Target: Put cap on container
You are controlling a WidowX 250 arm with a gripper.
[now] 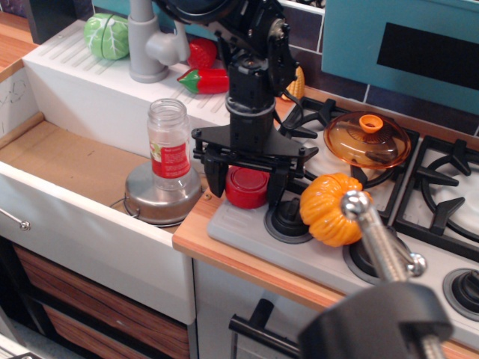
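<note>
The red cap (247,185) sits on the grey front strip of the stove, at its left end. My black gripper (248,197) reaches down over it, with one finger (218,178) on the cap's left and the other on its right. The jaws stand apart, close to the cap's sides; I cannot tell whether they touch it. The container (168,146), a clear jar with a red label and an open threaded neck, stands upright on an upturned silver pot (159,198) in the sink, to the left of the gripper.
An orange toy pumpkin (329,209) and a stove knob (288,218) sit just right of the cap. An orange glass lid (367,139) lies on the burners. A red toy pepper (206,80), a grey faucet (146,45) and a green cabbage (107,35) stand behind the sink (82,217). A clamp (378,299) fills the near right.
</note>
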